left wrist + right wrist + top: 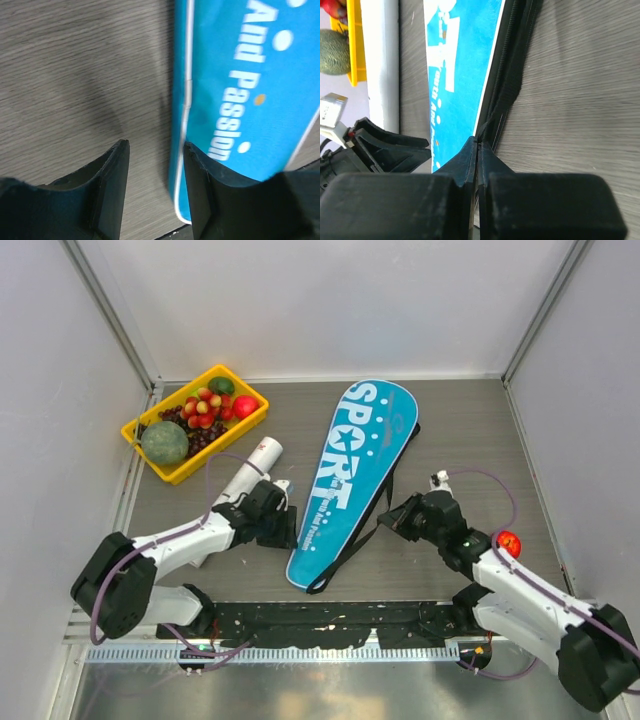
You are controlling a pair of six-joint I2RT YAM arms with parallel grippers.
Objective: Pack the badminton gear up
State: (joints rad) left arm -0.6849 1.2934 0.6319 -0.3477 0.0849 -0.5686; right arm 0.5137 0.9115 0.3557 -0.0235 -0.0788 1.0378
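The blue "SPORT" racket bag [350, 460] lies flat at mid-table, its narrow end toward me. My right gripper [385, 520] sits at the bag's right edge. In the right wrist view the right gripper [477, 141] is shut, its tips pinched on the black carry strap of the blue bag [460, 60]. My left gripper [290, 525] is at the bag's left edge. In the left wrist view the left gripper [155, 145] is open and straddles the white-piped edge of the bag [250, 75]. The white tube [245, 480] lies under the left arm.
A yellow tray [225, 445] of fruit stands at the back left, close to the tube's far end. A loose red apple [509, 542] lies beside my right forearm. Grey walls close in the table on three sides.
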